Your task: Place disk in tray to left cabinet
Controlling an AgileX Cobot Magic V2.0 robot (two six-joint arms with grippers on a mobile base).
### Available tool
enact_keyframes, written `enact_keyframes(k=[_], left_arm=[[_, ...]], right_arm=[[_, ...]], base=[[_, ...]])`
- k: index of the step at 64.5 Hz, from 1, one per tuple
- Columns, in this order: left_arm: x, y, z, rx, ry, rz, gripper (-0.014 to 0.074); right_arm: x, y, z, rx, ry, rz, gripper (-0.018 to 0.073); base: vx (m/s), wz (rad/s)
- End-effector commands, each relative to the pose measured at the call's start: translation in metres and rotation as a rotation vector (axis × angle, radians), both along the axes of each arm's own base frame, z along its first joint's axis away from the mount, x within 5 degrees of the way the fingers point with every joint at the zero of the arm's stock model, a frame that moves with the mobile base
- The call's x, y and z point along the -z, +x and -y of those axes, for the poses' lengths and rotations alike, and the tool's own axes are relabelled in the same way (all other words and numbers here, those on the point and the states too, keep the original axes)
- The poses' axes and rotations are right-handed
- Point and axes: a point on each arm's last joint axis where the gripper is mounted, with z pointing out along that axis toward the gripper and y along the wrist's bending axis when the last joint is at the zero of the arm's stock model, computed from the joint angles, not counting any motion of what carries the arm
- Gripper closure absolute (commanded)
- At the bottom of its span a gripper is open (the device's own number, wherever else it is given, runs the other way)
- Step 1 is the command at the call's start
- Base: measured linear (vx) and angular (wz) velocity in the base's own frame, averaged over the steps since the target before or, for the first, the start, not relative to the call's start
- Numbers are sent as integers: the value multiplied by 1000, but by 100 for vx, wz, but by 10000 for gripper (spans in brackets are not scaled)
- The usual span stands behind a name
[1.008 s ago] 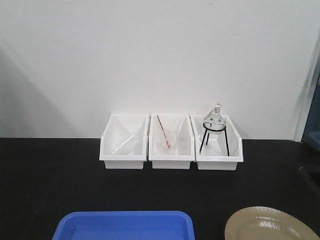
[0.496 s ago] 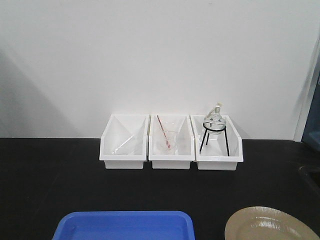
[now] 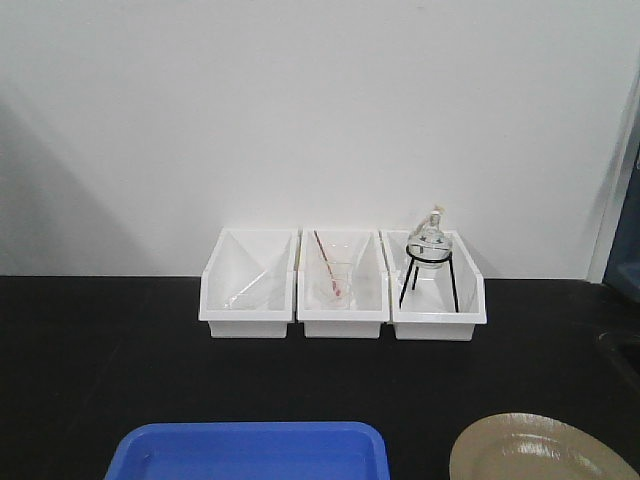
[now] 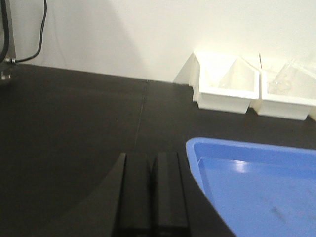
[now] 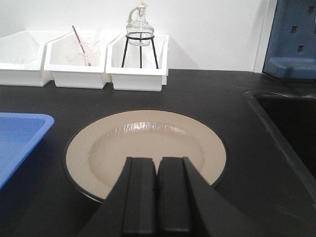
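So, the disk [image 5: 148,143] is lying flat on the black counter [image 5: 237,94], just to the right of the blue tray [image 5: 19,133] and not in it yet. The right tool [image 5: 157,165] hangs over the disk's near rim with its two fingers pressed together and nothing between them. The left tool [image 4: 150,160] is the same deal, clenched on nothing, just beside the tray's left edge over bare counter. No cabinet shows in any view, so that leg comes later.

The step in hand, as I read it, is getting the right tool onto the disk. My two cents: it has to spread its fingers first, because clamped like this it can't take anything. A plate lying flat only offers its rim, so I'd come in low at the near edge, one finger over the lip and one under. The glaze looks slippery, so pinch firmly and lift level. Then carry it left and set it down mid-tray, clear of the raised edge. Mind the sunken basin [image 5: 291,133] on the right.
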Motion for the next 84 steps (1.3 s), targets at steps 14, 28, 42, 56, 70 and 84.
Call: enact_keyframes(k=[14,28,42,56,70,84], left_arm=[[-21,0,-1,-15,-12,245,600],[-81,-12,-1,-15,-1,429,600],[-146,-5,-1,-8,10,364,600],[-145,29,-2,-8,5,222,596],[-121,52,-2,-5,0,43,563],[-112,61,-2,-4,-2,-36,421]], right_arm=[[-25,-2,-4,-47,2,338,568],[-79,-12,-2,-43,165,448,564],[-128,-2,-2,-22,106,317,561],[-126,35,-4,-18,-28,180,558],[-112,61,-6,-11,78,37,519],[-94,83,-8,20,231,-109,344]], base=[[0,0],[0,0],[0,0],[0,0],[0,0],[0,0]])
